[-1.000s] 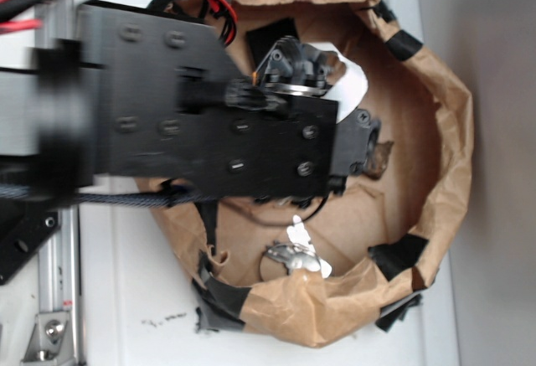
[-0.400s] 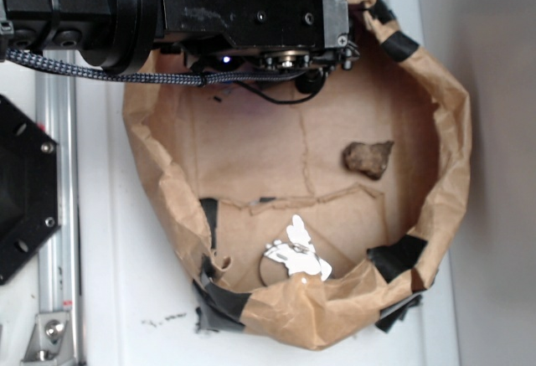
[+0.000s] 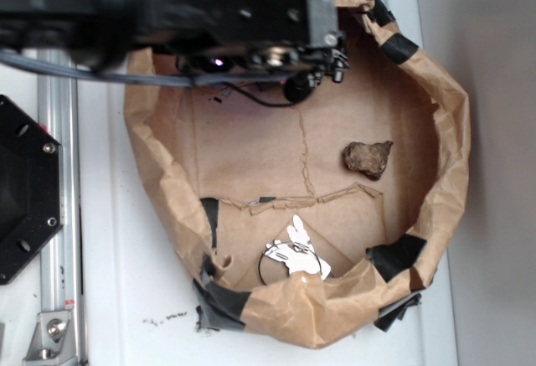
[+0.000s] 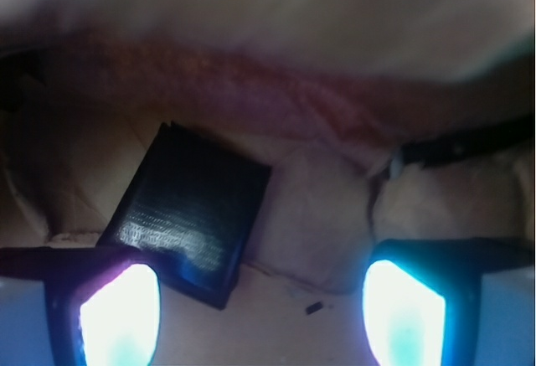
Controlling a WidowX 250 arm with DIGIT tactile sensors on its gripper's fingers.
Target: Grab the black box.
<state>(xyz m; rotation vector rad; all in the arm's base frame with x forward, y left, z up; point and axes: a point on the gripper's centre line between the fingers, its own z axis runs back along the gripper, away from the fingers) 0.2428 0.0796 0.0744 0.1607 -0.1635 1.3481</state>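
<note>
The black box (image 4: 191,208) is a glossy flat square lying on the cardboard floor in the wrist view, just above and partly behind my left fingertip (image 4: 117,316). My gripper (image 4: 260,316) is open, with both glowing pads wide apart and nothing between them. The box sits left of the gap's middle. In the exterior view the arm (image 3: 218,14) covers the top of the paper-walled pen, and the box is hidden beneath it.
A brown rock (image 3: 367,157) lies at the right of the pen. A white and metal piece (image 3: 295,253) lies near the bottom wall. The crumpled paper wall (image 3: 444,131) with black tape rings the floor. A black octagonal plate (image 3: 25,190) sits at the left.
The arm swung from over the pen's middle to its top edge, uncovering the rock and floor. Since 0.4 s ago it has shifted only slightly.
</note>
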